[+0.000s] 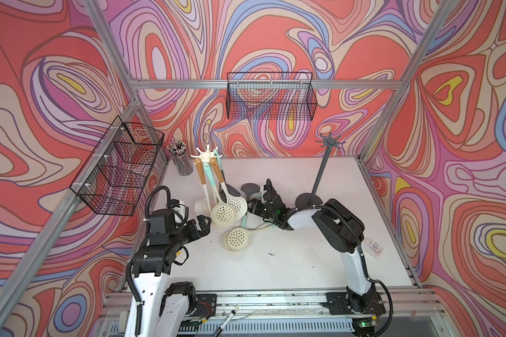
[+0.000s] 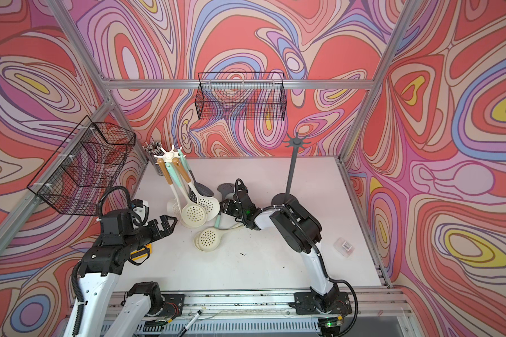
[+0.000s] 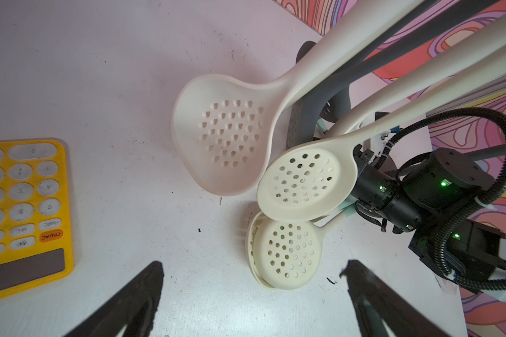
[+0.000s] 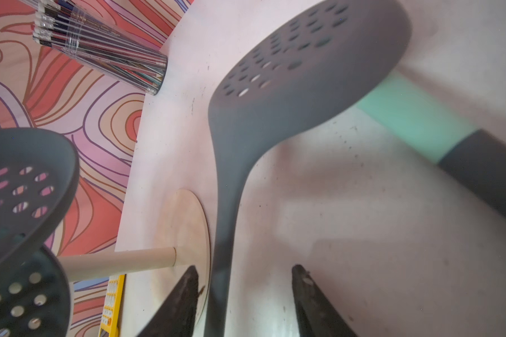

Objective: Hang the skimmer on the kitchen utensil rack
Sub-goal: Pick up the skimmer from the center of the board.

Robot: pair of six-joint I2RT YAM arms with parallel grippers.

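Observation:
A dark grey skimmer [image 1: 250, 188] [image 2: 226, 188] lies on the white table, its perforated head toward the back wall. My right gripper [image 1: 253, 204] [image 4: 245, 268] is low over its neck. The jaws are open, and the thin grey handle [image 4: 225, 233] runs between them close to one finger with a gap on the other side. Two cream skimmers [image 1: 236, 239] [image 3: 287, 256] lie stacked in front. My left gripper [image 1: 205, 224] [image 3: 253, 264] hovers wide open and empty beside them. A cream utensil rack [image 1: 206, 154] holds several hung skimmers. The dark grey rack [image 1: 329, 143] has bare hooks.
A cup of pencils [image 1: 183, 163] stands at the back left. Wire baskets [image 1: 270, 96] [image 1: 120, 166] hang on the frame. A yellow calculator [image 3: 21, 216] lies under the left arm and a small clear box [image 1: 373, 246] at the right. The grey rack's base [image 1: 308, 201] sits behind the right arm.

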